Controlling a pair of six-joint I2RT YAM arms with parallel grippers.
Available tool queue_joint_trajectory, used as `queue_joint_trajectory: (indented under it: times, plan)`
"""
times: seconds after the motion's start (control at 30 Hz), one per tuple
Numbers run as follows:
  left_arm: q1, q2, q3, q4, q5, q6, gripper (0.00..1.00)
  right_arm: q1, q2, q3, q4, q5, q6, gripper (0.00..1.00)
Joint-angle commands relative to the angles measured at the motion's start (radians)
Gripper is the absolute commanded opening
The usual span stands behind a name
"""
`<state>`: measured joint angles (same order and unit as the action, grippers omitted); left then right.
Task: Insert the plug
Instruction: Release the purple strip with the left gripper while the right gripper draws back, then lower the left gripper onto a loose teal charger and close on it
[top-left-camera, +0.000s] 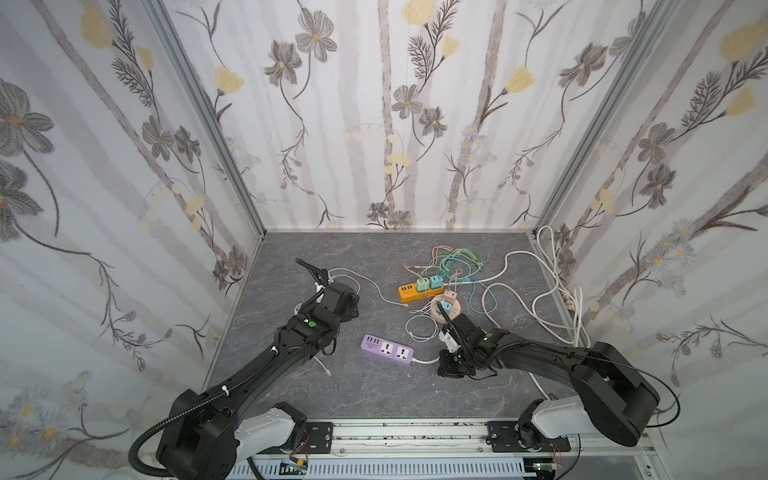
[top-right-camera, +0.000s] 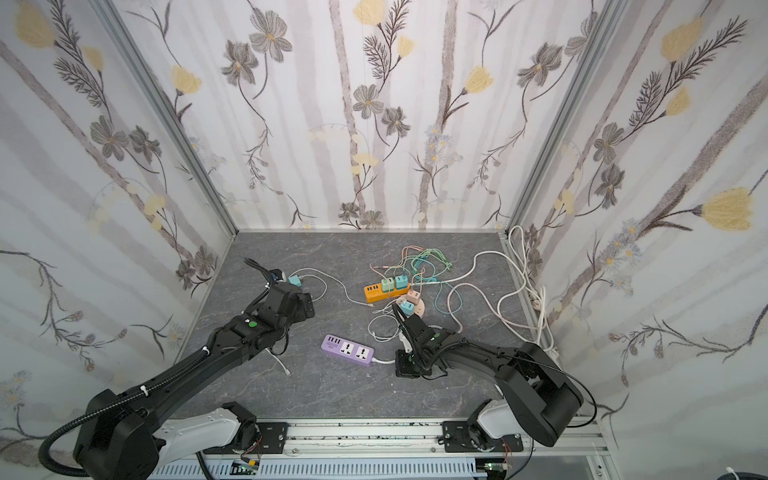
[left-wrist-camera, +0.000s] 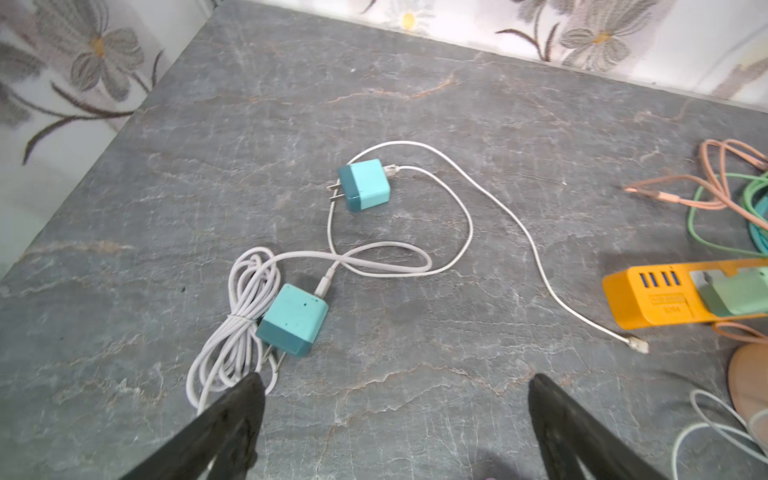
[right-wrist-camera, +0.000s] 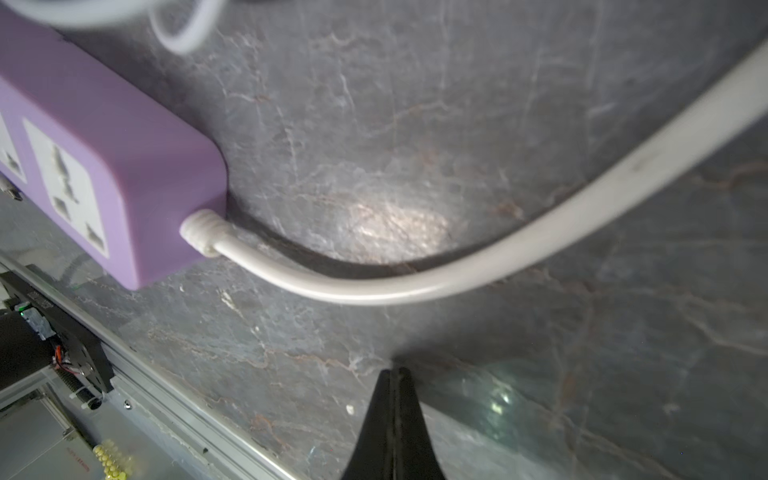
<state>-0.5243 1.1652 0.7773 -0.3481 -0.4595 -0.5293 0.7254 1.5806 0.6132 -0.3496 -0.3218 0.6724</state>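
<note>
Left end effector (left-wrist-camera: 397, 384): spread wide and holding nothing, hanging over the 9 o'clock side of the worktop (top-left-camera: 332, 386). The wide gap is far more than the width of a charger body.
Right end effector (right-wrist-camera: 395, 374): tips pressed together with nothing between them, low at the 3 o'clock end of the purple power strip (top-left-camera: 388, 350). My guess is that it sits there to brace the strip against a push.
Plug: the nearer teal charger (left-wrist-camera: 293, 320) lies on its side just ahead of the left tips, prongs turned toward them. It is probably the one to pick, and would need turning before the prongs face down.
Second plug: the farther teal charger (left-wrist-camera: 363, 185) lies beyond it, also on its side and untouched.
Cables: white cables (left-wrist-camera: 232, 324) are bundled against the nearer charger and loop between the two, so a lift may drag them.
Strip cord (right-wrist-camera: 415, 286): leaves the purple strip's end and curves past the shut tips, apart from them.
Sockets: both of the purple strip's sockets are free, at 6 o'clock of the worktop's middle.
Orange strip (top-left-camera: 413, 292): at 1 o'clock, already carrying chargers.
Stage: approach, nothing gripped yet.
</note>
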Motion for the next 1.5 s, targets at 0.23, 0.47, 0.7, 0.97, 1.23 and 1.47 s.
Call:
queue_joint_trajectory:
  times: [0.23, 0.47, 0.7, 0.97, 1.23, 1.47]
  plan:
    - [0.141, -0.003, -0.025, -0.060, 0.101, -0.177, 1.00, -0.020, 0.114, 0.092, -0.053, 0.190, -0.046, 0.00]
    - [0.187, 0.040, 0.005, -0.131, 0.143, -0.129, 1.00, -0.052, 0.111, 0.121, -0.047, 0.179, -0.096, 0.00]
    - [0.190, 0.149, 0.079, -0.243, 0.125, -0.041, 1.00, -0.052, 0.045, 0.124, -0.001, 0.111, -0.121, 0.17]
    - [0.258, 0.240, 0.162, -0.318, 0.227, 0.077, 0.99, -0.049, -0.175, 0.049, 0.038, 0.068, -0.122, 0.56]
    - [0.306, 0.458, 0.316, -0.455, 0.312, 0.268, 0.94, -0.057, -0.414, -0.054, 0.163, 0.222, -0.022, 0.99]
    - [0.322, 0.600, 0.390, -0.449, 0.217, 0.313, 0.77, -0.082, -0.573, -0.147, 0.198, 0.331, 0.026, 0.99]
